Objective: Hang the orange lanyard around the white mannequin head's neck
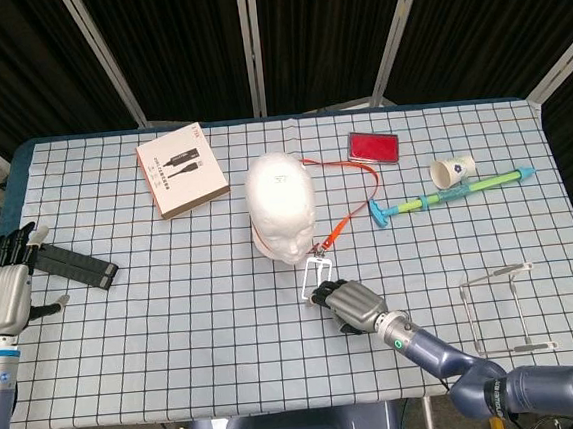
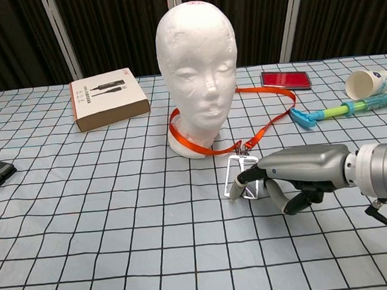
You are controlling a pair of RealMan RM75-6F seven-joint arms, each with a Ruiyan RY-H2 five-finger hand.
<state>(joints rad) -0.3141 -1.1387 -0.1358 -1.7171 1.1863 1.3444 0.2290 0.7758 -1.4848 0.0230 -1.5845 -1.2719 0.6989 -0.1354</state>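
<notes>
Orange lanyard point(image 2: 269, 120) loop passes behind mannequin neck point(image 2: 194, 133), hidden; right hand point(image 2: 295, 173) grips badge holder point(image 2: 241, 176).

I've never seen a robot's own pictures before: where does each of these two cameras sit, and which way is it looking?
Head view: high up, looking down on the table; both hands show, left hand and right hand.
Chest view: lower down, but above the table, facing the mannequin head; only the right hand shows.
Shared: the mannequin head, orange lanyard, the right hand holding its clear badge holder.
</notes>
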